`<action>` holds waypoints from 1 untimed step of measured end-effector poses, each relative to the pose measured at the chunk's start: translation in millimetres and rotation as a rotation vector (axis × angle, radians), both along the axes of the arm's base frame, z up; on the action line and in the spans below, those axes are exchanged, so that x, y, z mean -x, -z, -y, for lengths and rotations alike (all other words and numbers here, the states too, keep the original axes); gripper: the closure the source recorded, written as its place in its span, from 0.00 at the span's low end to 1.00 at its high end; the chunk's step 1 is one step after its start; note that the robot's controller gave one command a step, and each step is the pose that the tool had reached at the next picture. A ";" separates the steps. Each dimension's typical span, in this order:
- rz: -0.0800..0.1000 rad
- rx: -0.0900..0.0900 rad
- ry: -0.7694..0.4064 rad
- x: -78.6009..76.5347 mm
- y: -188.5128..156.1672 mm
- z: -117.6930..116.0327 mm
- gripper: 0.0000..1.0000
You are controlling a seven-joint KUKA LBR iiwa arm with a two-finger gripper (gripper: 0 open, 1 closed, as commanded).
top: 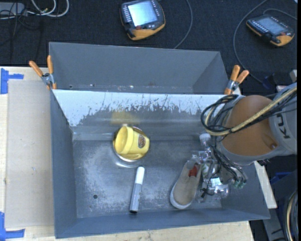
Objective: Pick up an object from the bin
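Gripper: we are seeing the gripper low in the near right corner of the bin. It is hanging at the right edge of a pale shoe.
Claw: we are not able to tell whether it is apart or together, because cables and wrist hardware are crowding it.
Thing nearest: the shoe is lying flat on the floor, close to the right wall and well apart from everything else. We are treating it as the likely pick, though nothing is showing it gripped.
Step in hand: we are judging this as the final lowering and closing.
Doing it well: we are advising a grip across the shoe's body, since its raised shape is offering sides to hold. We are also advising a straight descent so the wrist is not scraping the sloped wall. The lift should be kept level, because a hold on one end may let the shoe tip or slip.
Shoe contents: it is holding a small red bit near its far end, and we are not able to say what that is.
Cup: a yellow cup is lying tipped near the middle, and we are not able to see what is inside it.
Marker: a grey marker is lying between the cup and the near wall, apart from both the cup and the shoe.
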State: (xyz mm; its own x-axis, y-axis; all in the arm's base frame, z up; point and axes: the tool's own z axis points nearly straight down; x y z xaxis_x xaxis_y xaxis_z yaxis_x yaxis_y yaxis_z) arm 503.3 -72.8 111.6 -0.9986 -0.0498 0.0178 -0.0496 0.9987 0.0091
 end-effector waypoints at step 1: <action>0.008 0.005 0.005 -1.6 -4.2 4.8 0.00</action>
State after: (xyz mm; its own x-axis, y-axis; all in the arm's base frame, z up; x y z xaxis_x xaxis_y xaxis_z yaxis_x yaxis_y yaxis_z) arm 504.9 -77.5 115.8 -0.9989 -0.0451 0.0101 -0.0451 0.9990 0.0033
